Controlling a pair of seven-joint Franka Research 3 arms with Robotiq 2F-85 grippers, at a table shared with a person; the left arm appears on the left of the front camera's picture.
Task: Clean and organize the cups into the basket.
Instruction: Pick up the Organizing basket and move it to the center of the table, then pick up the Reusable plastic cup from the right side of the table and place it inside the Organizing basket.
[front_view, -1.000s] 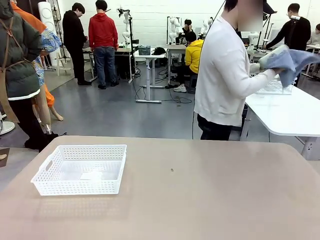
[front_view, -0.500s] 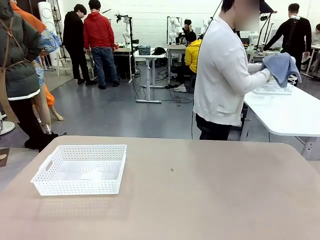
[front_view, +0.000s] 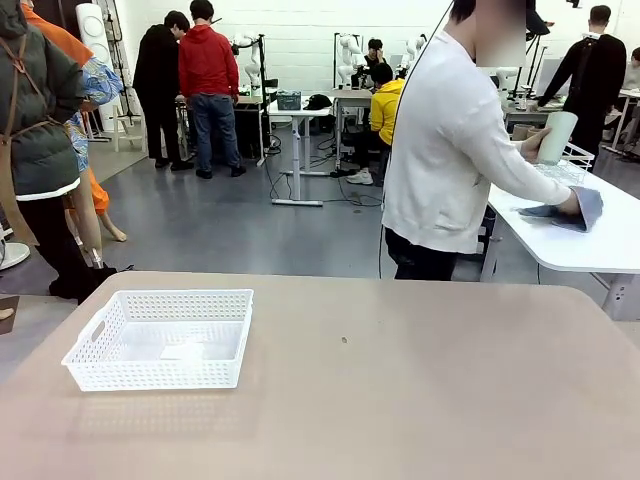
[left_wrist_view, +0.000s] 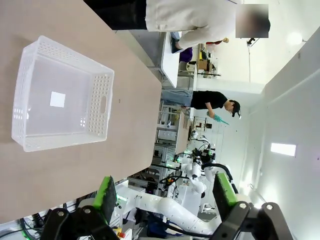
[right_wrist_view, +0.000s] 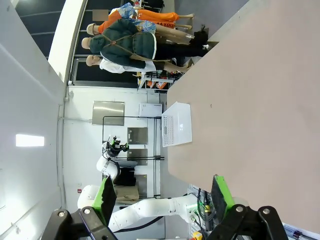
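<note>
The white lattice basket (front_view: 160, 338) sits empty on the tan table's left side; it also appears in the left wrist view (left_wrist_view: 60, 95) and, small and far off, in the right wrist view (right_wrist_view: 177, 124). Beyond the table's far edge a person in a white top faces a white side table, holding one pale mint cup (front_view: 556, 137) upright in one hand. The other hand presses a blue-grey cloth (front_view: 566, 210) onto that side table. My left gripper (left_wrist_view: 165, 192) is open high above the table, holding nothing. My right gripper (right_wrist_view: 162, 195) is also open, with nothing between its fingers.
The tan table (front_view: 400, 400) is bare apart from the basket and a small dark speck (front_view: 344, 340). A white wire rack (front_view: 570, 160) stands on the side table behind the cup. Other people stand and sit farther back in the room.
The person has taken the cloth off the cup and lowered it onto the white side table; the cup is now bare in the other hand. Basket and grippers have not moved.
</note>
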